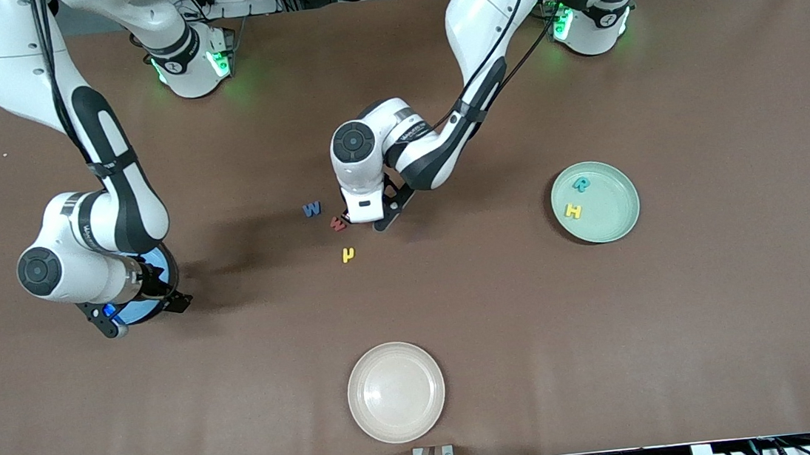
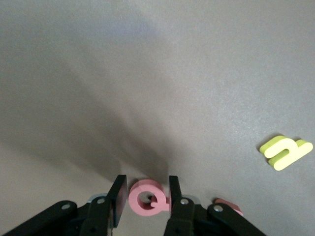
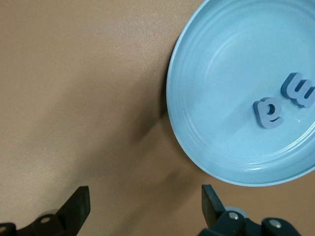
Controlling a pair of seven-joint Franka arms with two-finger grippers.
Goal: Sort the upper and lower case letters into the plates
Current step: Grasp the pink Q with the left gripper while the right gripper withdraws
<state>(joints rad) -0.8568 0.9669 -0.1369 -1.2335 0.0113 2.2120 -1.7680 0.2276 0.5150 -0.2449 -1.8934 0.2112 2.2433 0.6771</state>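
Observation:
My left gripper (image 1: 360, 221) is down at the table's middle, open, with its fingers on either side of the red Q (image 2: 147, 199); one finger touches the Q's tail. The Q is hidden in the front view. The red w (image 1: 337, 223) lies right beside the gripper, the blue W (image 1: 311, 209) a little farther from the camera, and the yellow n-like letter (image 1: 348, 254) nearer. My right gripper (image 1: 138, 312) is open and empty over the edge of the blue plate (image 3: 197, 142), which holds the blue m (image 3: 299, 90) and blue e (image 3: 268, 113). The mint plate (image 1: 625, 195) holds the teal R (image 1: 581, 184) and yellow H (image 1: 573, 210).
A cream-white plate (image 1: 395, 392) sits empty near the front edge of the table. The right arm covers most of the blue plate (image 1: 159, 270) in the front view. The brown table (image 1: 610, 349) is bare around the plates.

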